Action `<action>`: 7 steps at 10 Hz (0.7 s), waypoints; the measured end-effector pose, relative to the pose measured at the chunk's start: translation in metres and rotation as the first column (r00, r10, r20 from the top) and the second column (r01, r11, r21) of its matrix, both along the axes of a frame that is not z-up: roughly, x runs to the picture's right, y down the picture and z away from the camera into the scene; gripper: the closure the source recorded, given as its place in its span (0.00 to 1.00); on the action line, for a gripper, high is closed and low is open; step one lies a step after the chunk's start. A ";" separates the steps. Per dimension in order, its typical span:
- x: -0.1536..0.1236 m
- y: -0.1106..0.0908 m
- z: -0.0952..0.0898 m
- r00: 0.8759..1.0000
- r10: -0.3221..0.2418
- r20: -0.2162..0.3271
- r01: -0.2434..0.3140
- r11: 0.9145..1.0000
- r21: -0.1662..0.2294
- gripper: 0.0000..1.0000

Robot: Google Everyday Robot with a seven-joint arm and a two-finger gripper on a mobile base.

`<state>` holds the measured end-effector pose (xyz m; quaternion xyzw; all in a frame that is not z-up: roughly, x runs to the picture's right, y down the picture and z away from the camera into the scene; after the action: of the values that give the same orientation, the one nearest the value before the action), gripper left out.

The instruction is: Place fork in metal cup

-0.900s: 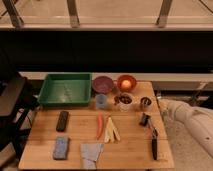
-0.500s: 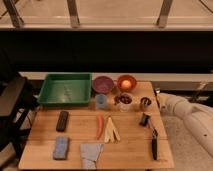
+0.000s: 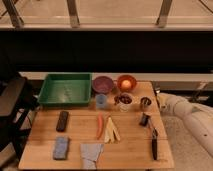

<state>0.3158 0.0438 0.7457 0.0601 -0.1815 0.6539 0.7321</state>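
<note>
While the gripper (image 3: 160,98) sits just right of the metal cup (image 3: 145,103), jaws shut, the fork (image 3: 149,130) appears to be held in it, above the wooden table (image 3: 127,150); tine direction indeterminate.

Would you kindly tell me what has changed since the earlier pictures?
The end effector has edged slightly towards the small shiny metal cup, ending just right of it. Nothing was visibly grasped or released; the things on the wooden table stayed put.

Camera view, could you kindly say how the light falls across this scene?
In the camera view, warm dim light covers the wooden table; the band behind it is nearly black; the hand sits pale beside the small silver metal cup.
</note>
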 end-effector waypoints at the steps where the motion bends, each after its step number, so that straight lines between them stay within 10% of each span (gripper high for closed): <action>1: 0.002 -0.005 -0.001 1.000 0.002 -0.016 -0.001 1.000 0.025 1.00; 7: 0.000 -0.067 0.009 1.000 -0.002 0.018 -0.001 0.994 0.113 1.00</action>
<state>0.3156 -0.0228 0.7546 0.0953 -0.2248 0.6429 0.7260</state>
